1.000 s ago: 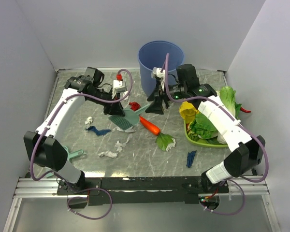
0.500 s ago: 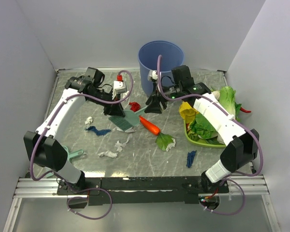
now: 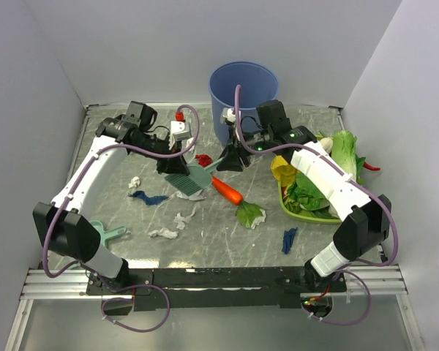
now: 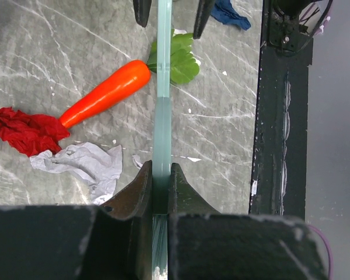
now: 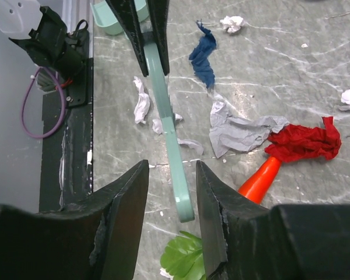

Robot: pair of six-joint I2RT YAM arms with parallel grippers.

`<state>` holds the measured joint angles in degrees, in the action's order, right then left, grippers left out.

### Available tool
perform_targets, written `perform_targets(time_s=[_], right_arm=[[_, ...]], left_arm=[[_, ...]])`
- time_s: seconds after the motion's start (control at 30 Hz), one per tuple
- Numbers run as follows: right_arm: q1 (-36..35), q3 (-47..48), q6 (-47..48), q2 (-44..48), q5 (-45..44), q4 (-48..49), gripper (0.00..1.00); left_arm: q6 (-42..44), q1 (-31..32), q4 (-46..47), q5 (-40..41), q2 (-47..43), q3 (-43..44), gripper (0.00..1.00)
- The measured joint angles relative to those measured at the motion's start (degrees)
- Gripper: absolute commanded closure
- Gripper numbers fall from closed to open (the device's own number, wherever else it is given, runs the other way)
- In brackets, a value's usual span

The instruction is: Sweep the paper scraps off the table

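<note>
Over the last second we see the right gripper (image 5: 172, 169) slide left from beside the blue bucket (image 3: 243, 88) to the free end of the teal brush (image 5: 170, 134), its jaws drawing in from wide to about half as they go. They now stand on either side of the handle, with a sliver of gap left on each side, so we judge nothing is held there yet. The left gripper (image 4: 161, 175) has not shifted: it stays clamped tight on the brush near its bristle head.

The paper scraps have not moved either. The red one (image 3: 203, 160) and a grey one (image 5: 239, 129) lie by the carrot (image 3: 227, 190) tip, the dark blue pieces (image 3: 148, 196) and white bits (image 3: 163, 233) are scattered across the table (image 3: 219, 248), and the dustpan (image 3: 102, 232) waits at the near left edge. To us this looks like a handover of the brush, with sweeping not yet begun
</note>
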<state>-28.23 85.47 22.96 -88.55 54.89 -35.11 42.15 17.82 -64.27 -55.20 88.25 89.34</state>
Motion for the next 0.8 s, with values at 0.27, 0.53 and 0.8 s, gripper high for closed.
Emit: perform_targets(time_s=[0.27, 0.53, 0.8], right_arm=[[-0.79, -0.42, -1.99, -0.59, -0.83, 1.84, 0.64], [-0.87, -0.48, -2.54, -0.63, -0.17, 2.1, 0.96], [-0.24, -3.17, -5.29, -0.17, -3.72, 2.56, 1.0]], left_arm=[[-1.2, 0.0, 0.83, 0.04, -0.81, -0.11, 0.99], [-1.33, 0.0, 1.22, 0.22, -0.83, -0.11, 0.88], [-11.58, -0.07, 9.6, 8.9, -1.9, -4.57, 0.32]])
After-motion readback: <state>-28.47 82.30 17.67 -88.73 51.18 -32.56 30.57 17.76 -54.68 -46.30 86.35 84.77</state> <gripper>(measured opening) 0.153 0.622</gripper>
